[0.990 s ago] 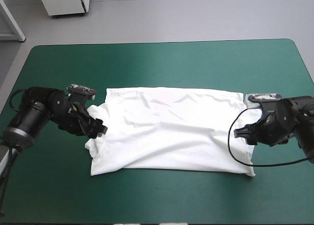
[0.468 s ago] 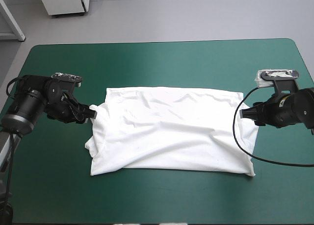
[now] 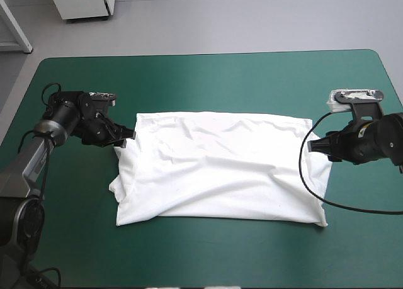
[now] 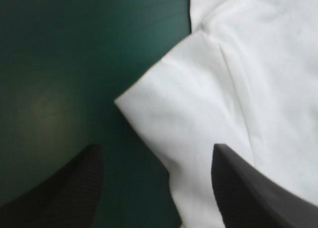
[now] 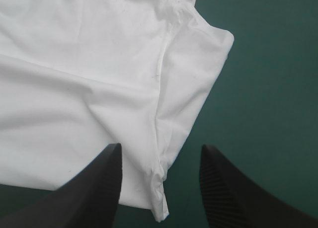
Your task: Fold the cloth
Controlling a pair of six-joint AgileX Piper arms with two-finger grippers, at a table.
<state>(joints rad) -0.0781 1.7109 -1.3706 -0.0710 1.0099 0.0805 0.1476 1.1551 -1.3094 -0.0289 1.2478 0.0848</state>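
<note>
The white T-shirt lies spread flat in the middle of the table, its body folded into a wide rectangle with creases. My left gripper sits low at the T-shirt's far left corner. In the left wrist view this gripper is open, and a sleeve corner lies between and just ahead of its black fingers. My right gripper is at the T-shirt's right edge. In the right wrist view it stands open over the right sleeve, gripping nothing.
The teal-green cover shows on every side of the T-shirt, with a broad strip toward the table's far edge and a similarly broad one along the near edge.
My left gripper drew back from the T-shirt's left edge, then moved toward the far left corner. The right gripper rose earlier and has since held still.
</note>
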